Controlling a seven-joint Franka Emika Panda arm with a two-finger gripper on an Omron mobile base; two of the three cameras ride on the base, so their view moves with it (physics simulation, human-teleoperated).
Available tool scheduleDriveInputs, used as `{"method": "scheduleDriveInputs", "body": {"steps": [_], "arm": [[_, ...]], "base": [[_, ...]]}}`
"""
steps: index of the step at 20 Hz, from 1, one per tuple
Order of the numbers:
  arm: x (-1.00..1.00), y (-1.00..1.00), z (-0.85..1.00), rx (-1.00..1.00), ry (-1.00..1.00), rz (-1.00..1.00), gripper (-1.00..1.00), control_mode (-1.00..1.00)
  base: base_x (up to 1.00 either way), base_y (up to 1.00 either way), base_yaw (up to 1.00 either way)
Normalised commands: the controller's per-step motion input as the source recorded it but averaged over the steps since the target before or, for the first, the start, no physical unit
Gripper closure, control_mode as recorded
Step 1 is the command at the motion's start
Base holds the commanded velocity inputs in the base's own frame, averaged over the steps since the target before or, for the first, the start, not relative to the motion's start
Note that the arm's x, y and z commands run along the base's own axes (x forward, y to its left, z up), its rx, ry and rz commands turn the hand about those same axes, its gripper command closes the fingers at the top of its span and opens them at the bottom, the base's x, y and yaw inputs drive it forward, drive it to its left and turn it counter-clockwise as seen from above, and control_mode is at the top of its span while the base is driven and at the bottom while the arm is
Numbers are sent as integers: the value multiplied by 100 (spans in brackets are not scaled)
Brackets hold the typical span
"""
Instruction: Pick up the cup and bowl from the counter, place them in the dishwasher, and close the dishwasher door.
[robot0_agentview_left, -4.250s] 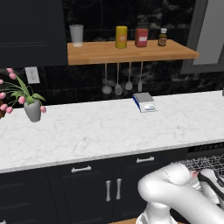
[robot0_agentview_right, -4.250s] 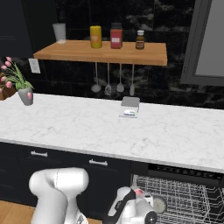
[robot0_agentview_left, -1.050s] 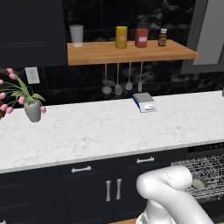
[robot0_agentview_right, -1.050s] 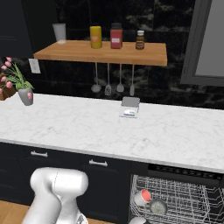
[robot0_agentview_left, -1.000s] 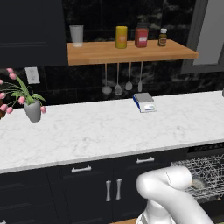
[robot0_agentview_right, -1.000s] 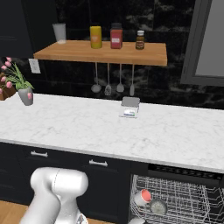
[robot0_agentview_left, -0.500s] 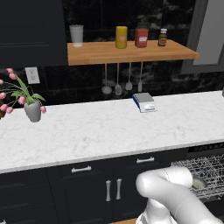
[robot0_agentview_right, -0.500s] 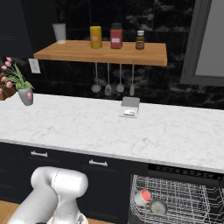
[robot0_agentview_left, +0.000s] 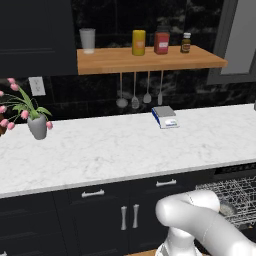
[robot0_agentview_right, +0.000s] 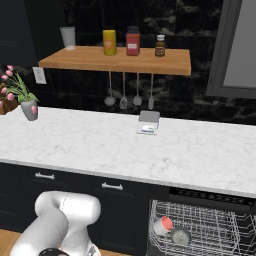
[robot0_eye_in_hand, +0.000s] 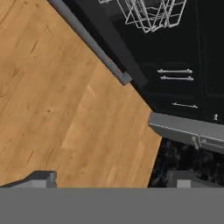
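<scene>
The dishwasher (robot0_agentview_right: 210, 220) stands open under the right end of the white marble counter (robot0_agentview_right: 100, 142). In its wire rack lie the cup (robot0_agentview_right: 162, 225), white with a red inside, and beside it the grey bowl (robot0_agentview_right: 180, 236). The left base view also catches the bowl (robot0_agentview_left: 227, 208) in the rack. In the hand view my gripper (robot0_eye_in_hand: 113, 178) is open and holds nothing. It is low over the wooden floor (robot0_eye_in_hand: 52, 100). Ahead of it runs the lowered dishwasher door (robot0_eye_in_hand: 114, 43) with its pale grey bar (robot0_eye_in_hand: 94, 43), the rack (robot0_eye_in_hand: 148, 15) beyond.
On the counter (robot0_agentview_left: 125, 150) sit a flower pot (robot0_agentview_left: 37, 126) at the left and a small scale (robot0_agentview_left: 165, 117) near the middle. A wooden shelf (robot0_agentview_left: 150, 59) with jars hangs above. Dark cabinets (robot0_eye_in_hand: 179, 83) with silver handles flank the dishwasher.
Four seconds ago the hand was at the rack with the cup; the cup now lies in the rack. The arm has since sunk lower, toward the floor.
</scene>
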Motion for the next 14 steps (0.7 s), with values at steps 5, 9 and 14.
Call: {"method": "scheduleDriveInputs", "body": {"steps": [5,9,14], "arm": [[-65,41,-92,63,8,28,-100,-100],[-56,39,-58,73,0,22,-100,-100],[-32,48,-53,72,-16,12,-100,-100]], "base": [[0,0,0],[0,0,0],[0,0,0]]}}
